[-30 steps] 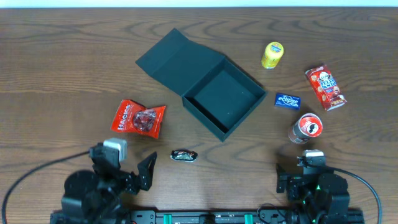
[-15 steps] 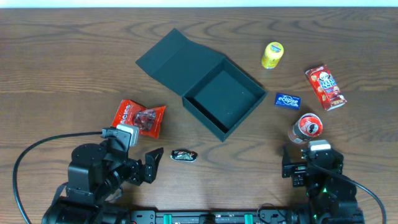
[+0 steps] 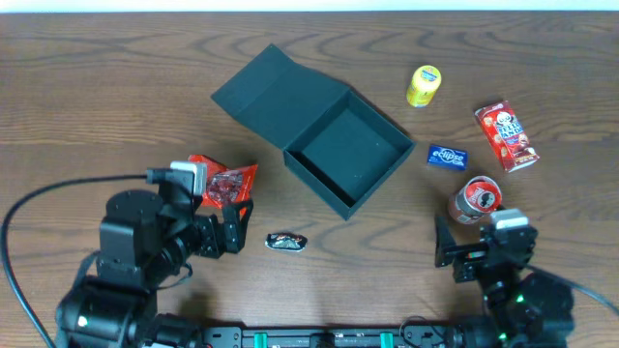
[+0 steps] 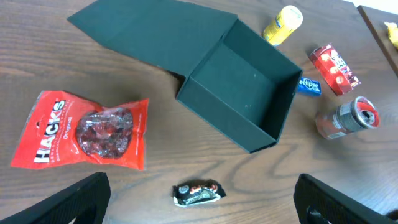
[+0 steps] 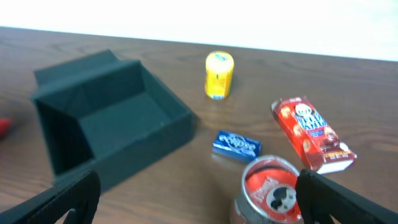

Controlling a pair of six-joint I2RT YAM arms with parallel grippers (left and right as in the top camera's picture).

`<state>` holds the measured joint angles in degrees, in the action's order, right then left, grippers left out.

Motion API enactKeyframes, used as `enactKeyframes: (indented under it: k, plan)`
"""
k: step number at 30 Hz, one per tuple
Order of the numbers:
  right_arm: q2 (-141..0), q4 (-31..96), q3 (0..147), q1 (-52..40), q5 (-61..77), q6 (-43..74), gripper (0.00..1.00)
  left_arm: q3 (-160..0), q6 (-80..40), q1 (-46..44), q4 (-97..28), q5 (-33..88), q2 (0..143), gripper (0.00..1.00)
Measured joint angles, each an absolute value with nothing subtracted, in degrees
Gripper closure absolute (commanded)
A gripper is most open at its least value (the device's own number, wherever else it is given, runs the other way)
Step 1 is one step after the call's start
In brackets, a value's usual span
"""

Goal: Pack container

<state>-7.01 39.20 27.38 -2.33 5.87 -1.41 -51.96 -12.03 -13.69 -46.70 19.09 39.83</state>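
Observation:
The container (image 3: 343, 155) is a dark square box, open and empty, with its flap lid (image 3: 276, 92) lying flat to the back left. It also shows in the left wrist view (image 4: 242, 99) and the right wrist view (image 5: 112, 124). My left gripper (image 3: 235, 230) is open and empty, just left of a small dark candy wrapper (image 3: 286, 242), which lies between its fingers in the left wrist view (image 4: 198, 192). My right gripper (image 3: 443, 246) is open and empty, just in front of a Pringles can (image 3: 475, 197) (image 5: 270, 190).
A red Hacks bag (image 3: 227, 184) (image 4: 87, 130) lies left of the box, partly under my left arm. A yellow can (image 3: 424, 85), a blue Eclipse gum pack (image 3: 447, 156) and a red snack box (image 3: 505, 135) lie right of the box.
Both arms have moved away from the table's front edge. The left arm now covers the left part of the Hacks bag. The right gripper has come closer to the Pringles can.

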Motion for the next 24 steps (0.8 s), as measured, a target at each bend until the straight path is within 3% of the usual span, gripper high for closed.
enactKeyframes:
  k: [12,19,24]
  plan:
    - [-50.52,56.69,65.41,-2.33,10.83,0.43,0.01,-61.65,-16.93,-13.69,-54.35,22.96,52.75,0.05]
    - [-66.3,57.36,70.57,-2.33,13.78,0.47,0.01,-61.73,-19.64,-13.69,-52.36,33.91,54.54,0.04]
    - [-74.26,55.88,70.57,-2.33,13.91,1.76,0.01,-61.84,-21.71,-14.92,-54.41,32.21,57.21,0.05]
